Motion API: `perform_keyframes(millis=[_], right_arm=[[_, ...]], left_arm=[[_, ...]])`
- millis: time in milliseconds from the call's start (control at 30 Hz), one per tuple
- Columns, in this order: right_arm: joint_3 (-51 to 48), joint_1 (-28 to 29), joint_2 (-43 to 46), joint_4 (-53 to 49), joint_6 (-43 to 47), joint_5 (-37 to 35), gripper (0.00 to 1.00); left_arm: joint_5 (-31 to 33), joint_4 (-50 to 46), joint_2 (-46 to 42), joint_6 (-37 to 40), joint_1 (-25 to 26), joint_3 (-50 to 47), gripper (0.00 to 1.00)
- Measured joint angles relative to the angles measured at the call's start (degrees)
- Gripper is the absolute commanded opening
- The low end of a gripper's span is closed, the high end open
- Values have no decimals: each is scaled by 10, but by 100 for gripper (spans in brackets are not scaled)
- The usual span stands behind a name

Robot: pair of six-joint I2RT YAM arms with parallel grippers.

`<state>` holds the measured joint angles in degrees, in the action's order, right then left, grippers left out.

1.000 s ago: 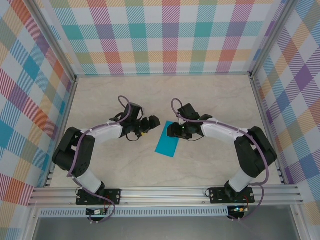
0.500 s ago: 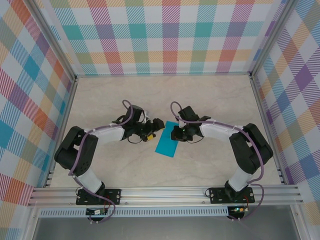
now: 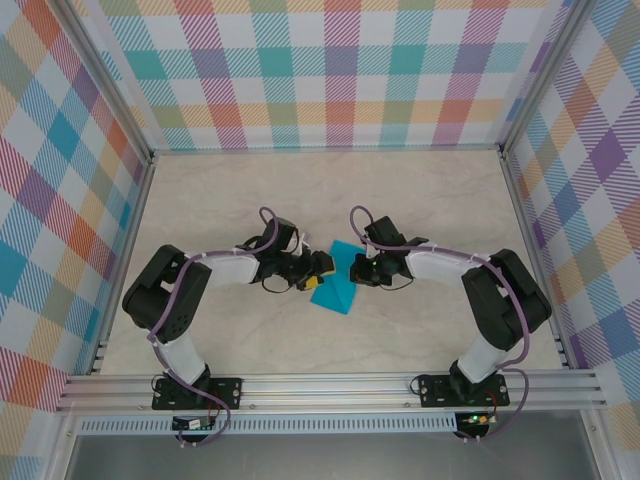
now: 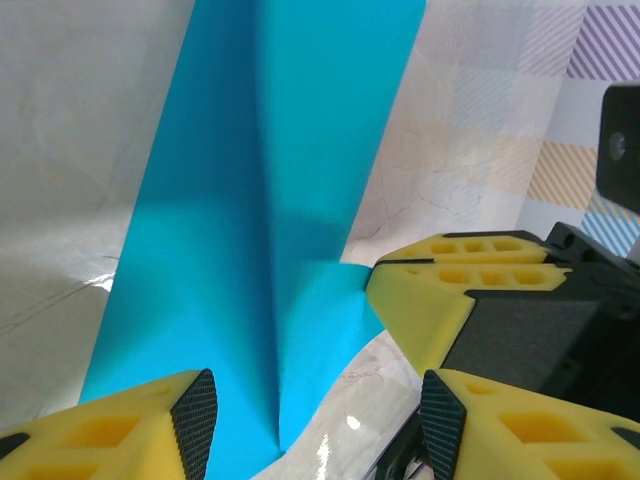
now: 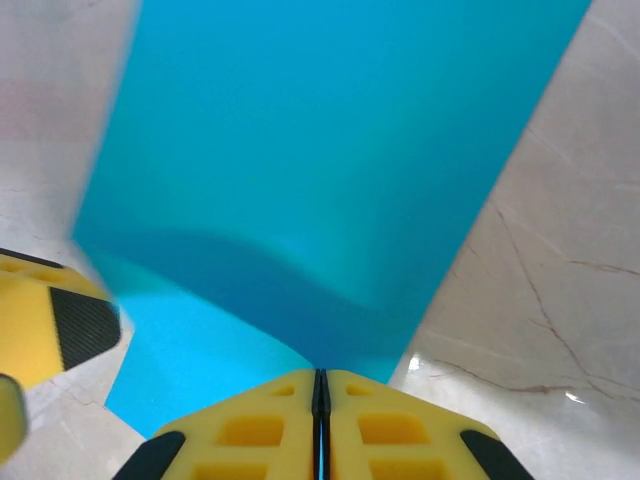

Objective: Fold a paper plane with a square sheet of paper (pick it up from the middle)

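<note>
The teal square sheet of paper (image 3: 335, 290) lies mid-table between both arms, one part of it lifted. In the right wrist view my right gripper (image 5: 320, 400) is shut on the sheet's (image 5: 330, 150) near edge, and the pinched flap arches up over the layer below. In the left wrist view the sheet (image 4: 230, 200) shows a ridge down its middle. My left gripper (image 4: 315, 420) stands open astride the sheet's near corner, one fingertip (image 4: 195, 420) over the paper. From above, the left gripper (image 3: 320, 268) and right gripper (image 3: 352, 268) face each other across the sheet.
The right gripper's yellow fingers (image 4: 450, 290) sit close beside my left gripper's right finger. The marble-patterned tabletop (image 3: 330, 195) is walled by checkered panels (image 3: 330, 70) at the back and both sides. An aluminium rail (image 3: 330, 385) runs along the near edge.
The left gripper came in to the sheet from the side, and the right gripper, already over it, came down. The right one shut on its edge and raised a flap. The left jaws narrowed around the opposite side.
</note>
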<state>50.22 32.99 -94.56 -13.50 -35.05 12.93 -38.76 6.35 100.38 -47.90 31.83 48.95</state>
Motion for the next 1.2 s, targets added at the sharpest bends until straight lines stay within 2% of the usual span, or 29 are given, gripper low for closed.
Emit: perform_keyframes(millis=[233, 533, 600, 767, 933, 1067, 1200], right_arm=[[0, -2, 1, 6, -6, 0, 11], [0, -8, 3, 6, -16, 0, 14], [-2, -8, 7, 6, -20, 0, 18], [-8, -19, 31, 3, -38, 2, 40], [-11, -31, 80, -12, -61, -13, 58], [-12, -38, 120, -29, -72, -34, 66], [-12, -44, 146, -52, -78, -58, 71]], left_arm=[[-14, 1, 27, 55, 20, 1, 54], [-23, 28, 57, 81, 26, 14, 33], [-24, 31, 62, 83, 26, 19, 30], [-23, 41, 73, 86, 26, 26, 23], [-21, 44, 83, 98, 26, 28, 13], [-11, 42, 87, 114, 26, 31, 7], [8, 25, 85, 137, 26, 42, 4]])
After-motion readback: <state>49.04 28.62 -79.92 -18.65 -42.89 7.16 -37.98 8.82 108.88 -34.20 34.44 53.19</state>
